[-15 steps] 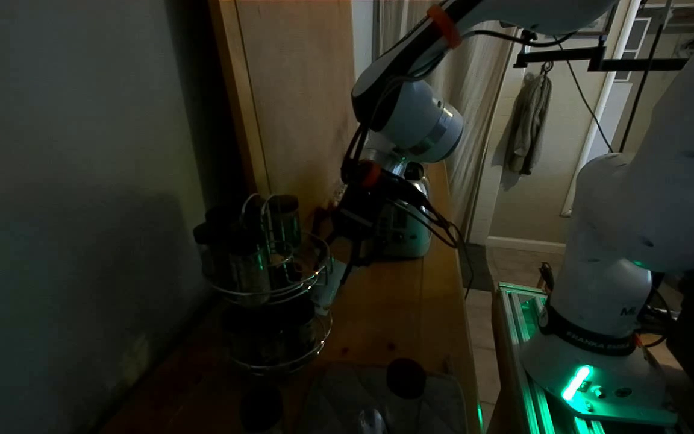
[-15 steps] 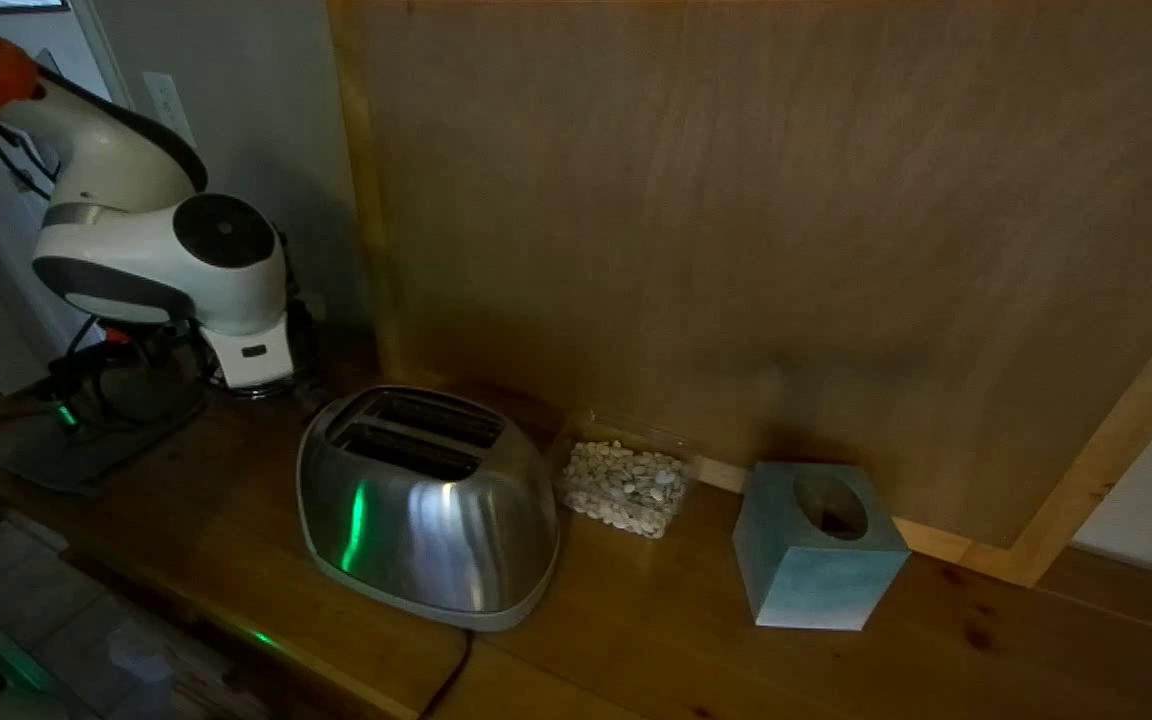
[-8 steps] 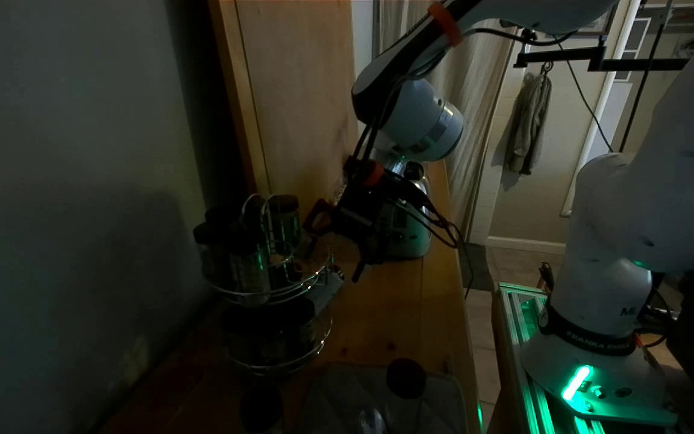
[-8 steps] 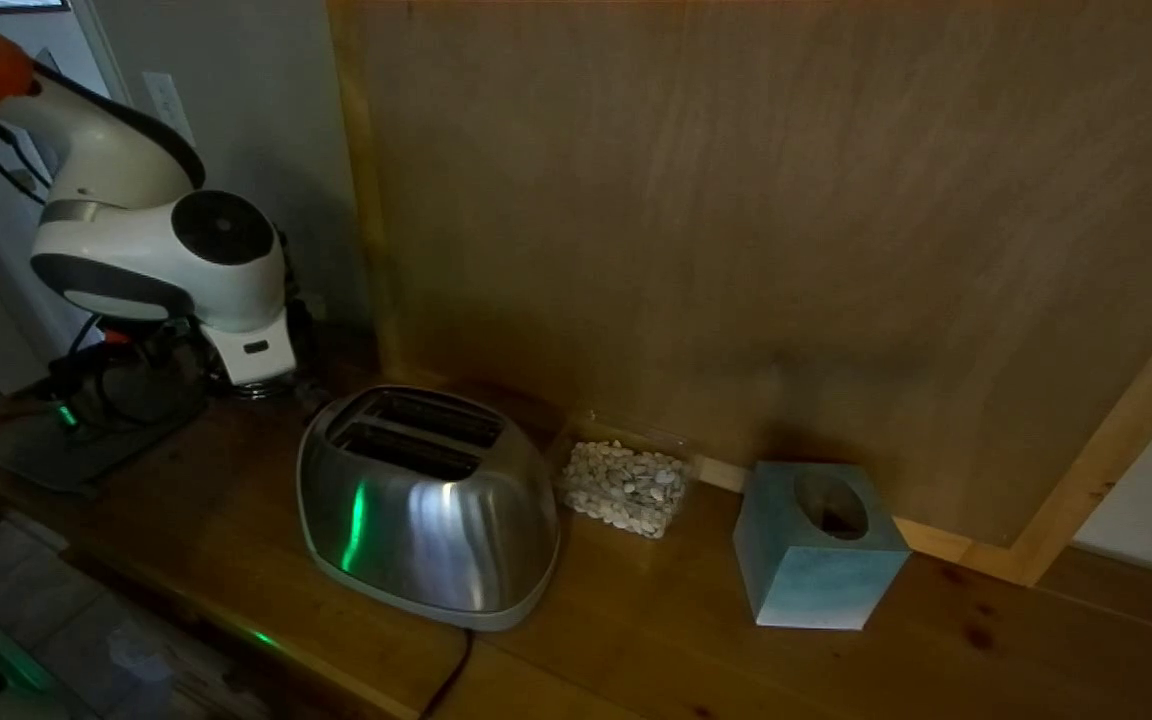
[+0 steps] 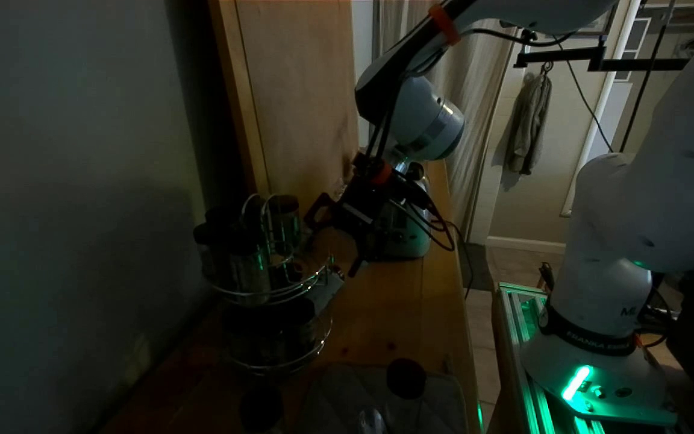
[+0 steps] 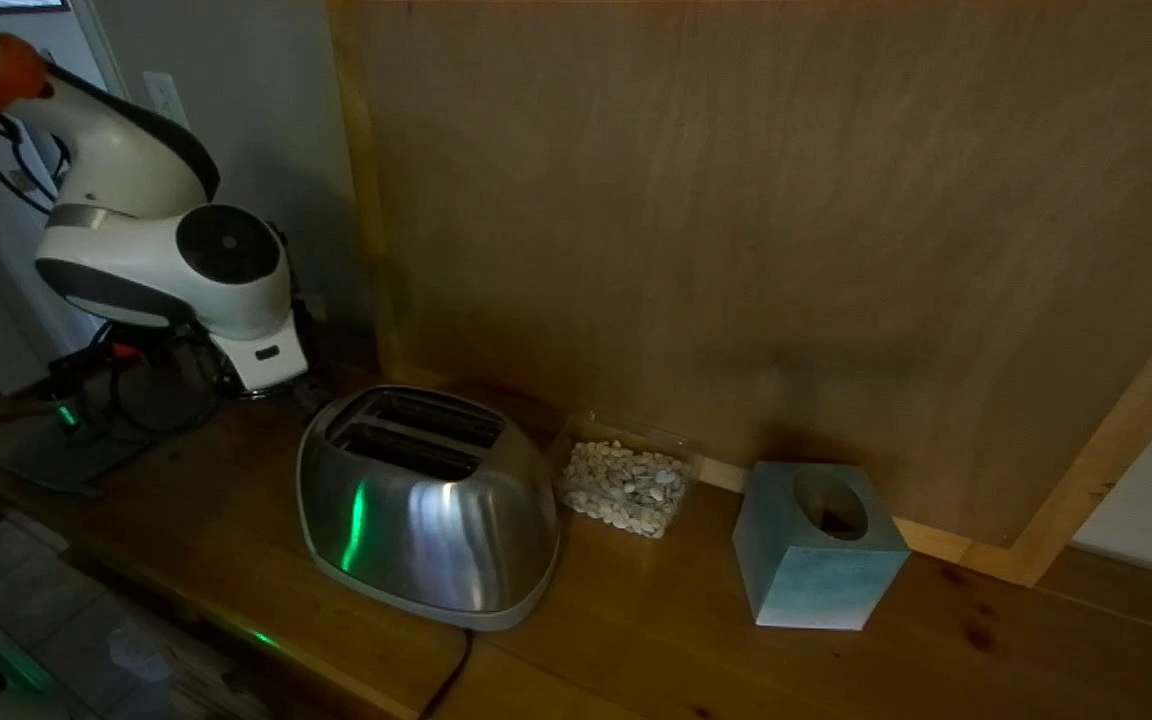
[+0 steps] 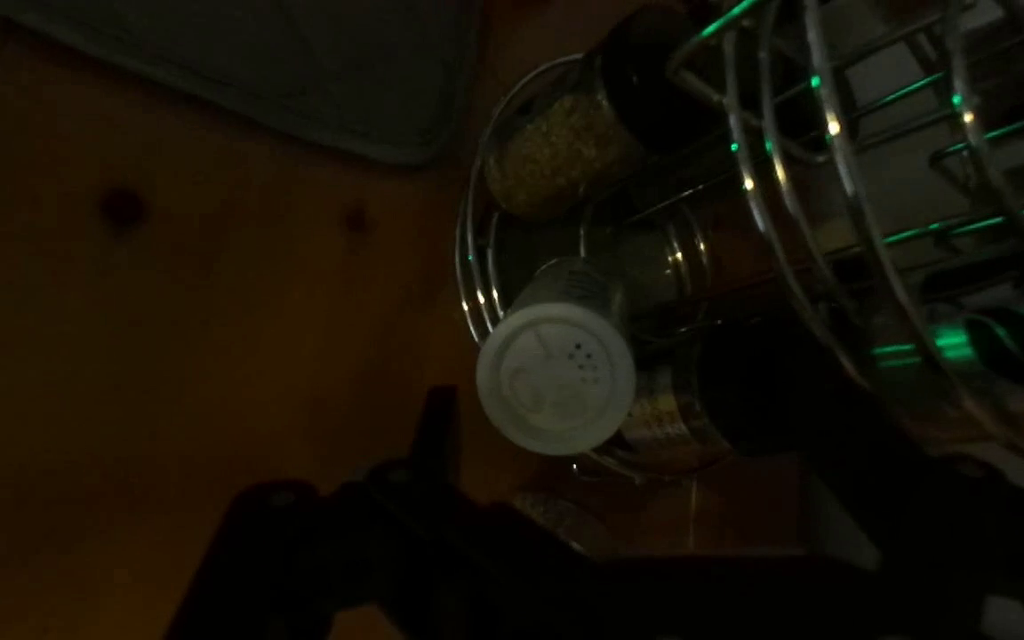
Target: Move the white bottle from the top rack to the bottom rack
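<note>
Two jaws parted; one white bottle (image 7: 556, 378) tilted in the bottom rack (image 7: 481, 298).

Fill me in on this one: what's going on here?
A robot arm is working to move the white bottle from the top rack to the bottom rack. Its tool stands open close to the bottle and holds nothing. The bottle is at the bottom rack, tilted, its upper end leaning outward, near a dark-lidded jar. The views are too dim to tell whether its base is properly seated.
</note>
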`<action>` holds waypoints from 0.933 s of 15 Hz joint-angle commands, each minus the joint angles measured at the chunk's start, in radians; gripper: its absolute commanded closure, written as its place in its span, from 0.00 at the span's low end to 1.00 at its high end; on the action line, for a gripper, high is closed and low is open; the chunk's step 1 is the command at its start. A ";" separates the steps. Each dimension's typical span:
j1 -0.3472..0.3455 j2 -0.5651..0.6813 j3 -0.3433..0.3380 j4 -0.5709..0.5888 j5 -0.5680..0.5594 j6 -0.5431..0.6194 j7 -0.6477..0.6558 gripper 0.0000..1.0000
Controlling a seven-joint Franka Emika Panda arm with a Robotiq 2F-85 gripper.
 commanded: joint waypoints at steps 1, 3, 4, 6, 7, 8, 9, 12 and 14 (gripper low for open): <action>0.003 0.019 -0.034 0.001 0.081 -0.052 -0.106 0.00; -0.001 0.034 -0.042 0.001 0.093 -0.094 -0.117 0.00; -0.003 0.042 -0.045 0.002 0.095 -0.117 -0.120 0.00; -0.007 0.059 -0.050 0.004 0.094 -0.147 -0.114 0.00; -0.007 0.066 -0.051 0.004 0.096 -0.155 -0.116 0.00; -0.008 0.076 -0.051 0.006 0.097 -0.163 -0.114 0.00; -0.008 0.084 -0.050 0.007 0.097 -0.168 -0.112 0.00; -0.013 0.093 -0.046 0.001 0.095 -0.162 -0.070 0.00; -0.015 0.081 -0.041 -0.004 0.062 -0.155 -0.072 0.00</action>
